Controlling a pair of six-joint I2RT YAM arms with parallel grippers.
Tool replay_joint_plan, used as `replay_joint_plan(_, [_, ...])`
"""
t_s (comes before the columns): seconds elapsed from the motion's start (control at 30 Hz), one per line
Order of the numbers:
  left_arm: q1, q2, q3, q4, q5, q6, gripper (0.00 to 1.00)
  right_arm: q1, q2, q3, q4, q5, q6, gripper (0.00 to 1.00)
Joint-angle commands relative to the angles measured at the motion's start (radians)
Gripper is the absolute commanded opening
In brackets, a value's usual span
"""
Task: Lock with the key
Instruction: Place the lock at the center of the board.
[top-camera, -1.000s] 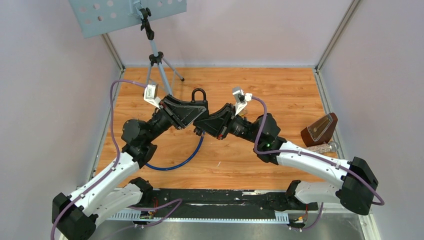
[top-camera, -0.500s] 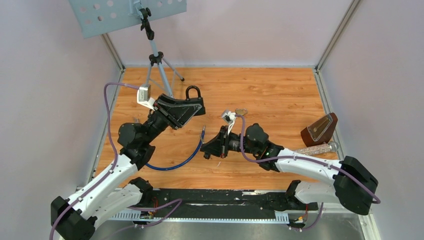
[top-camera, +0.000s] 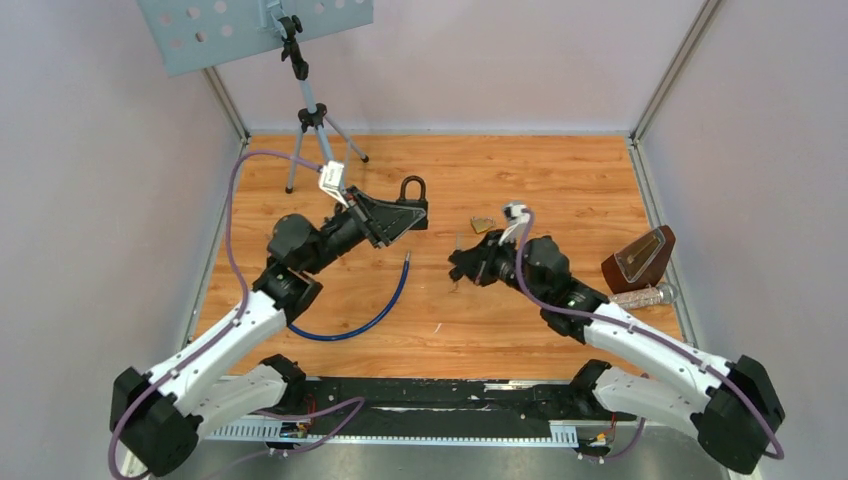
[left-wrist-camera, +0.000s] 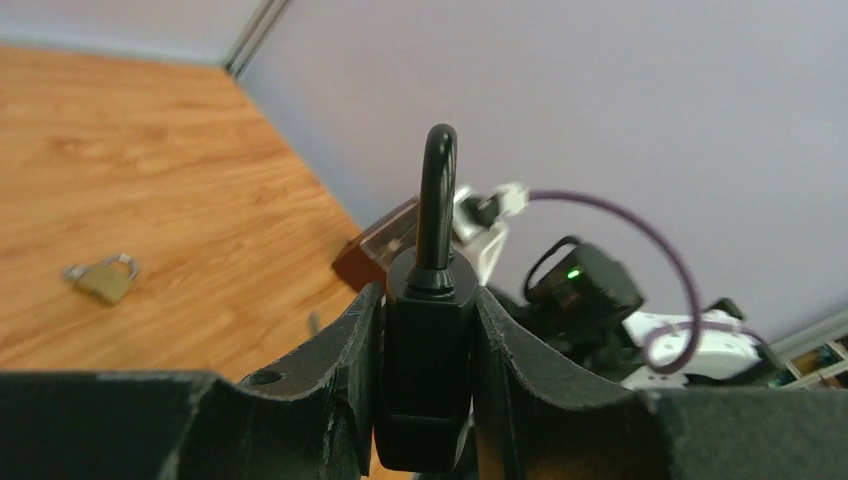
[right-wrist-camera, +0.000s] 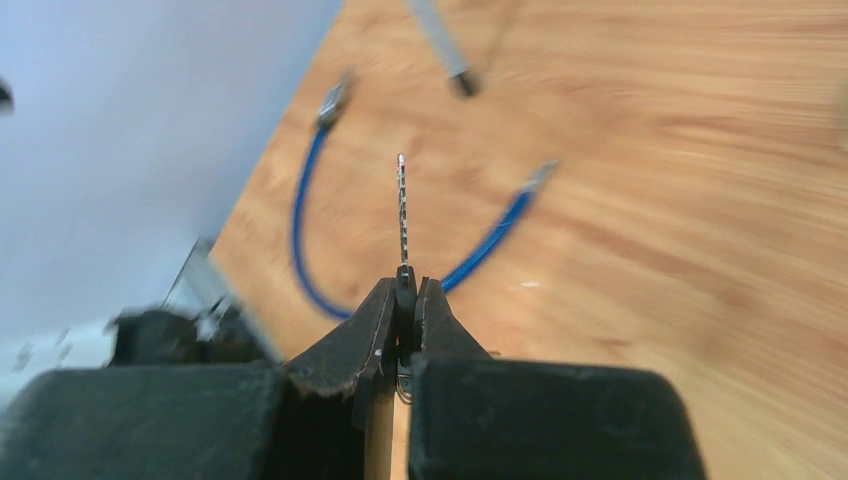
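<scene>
My left gripper (top-camera: 405, 214) is shut on a black padlock (top-camera: 412, 197) and holds it above the floor with its shackle (left-wrist-camera: 437, 190) pointing away from the fingers. In the left wrist view the lock body (left-wrist-camera: 428, 380) sits squeezed between both pads. My right gripper (top-camera: 462, 268) is shut on a thin silver key (right-wrist-camera: 402, 210), whose blade sticks straight out from the fingertips. The key is apart from the padlock, a short way to its right and nearer the arm bases.
A small brass padlock (top-camera: 484, 224) lies on the wooden floor just behind the right gripper, and it also shows in the left wrist view (left-wrist-camera: 103, 279). A blue cable (top-camera: 372, 315) curves below the left gripper. A brown metronome (top-camera: 638, 257) and a clear tube (top-camera: 640, 296) sit at the right wall. A music-stand tripod (top-camera: 318, 125) stands at the back left.
The two grippers were together at the padlock. They have drawn apart. The right gripper pulled back toward me with the key, then swung right. The left gripper shifted the padlock left, then right.
</scene>
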Motion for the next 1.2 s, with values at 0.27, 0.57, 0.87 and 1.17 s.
replay_joint_plan(0.27, [-0.106, 0.689, 0.26, 0.081, 0.101, 0.072, 0.0, -0.467, -0.153, -0.013, -0.452, 0.226, 0.143, 0.0])
replay_joint_plan(0.57, [-0.245, 1.175, 0.538, 0.207, 0.178, -0.01, 0.0, -0.616, -0.097, -0.083, -0.459, 0.175, 0.144, 0.0])
replay_joint_plan(0.87, [-0.321, 1.358, 0.62, 0.257, 0.162, -0.055, 0.07, -0.653, -0.068, -0.147, -0.433, 0.202, 0.181, 0.02])
replay_joint_plan(1.17, [-0.328, 1.386, 0.682, 0.128, 0.077, 0.015, 0.43, -0.675, 0.039, -0.149, -0.409, 0.234, 0.215, 0.06])
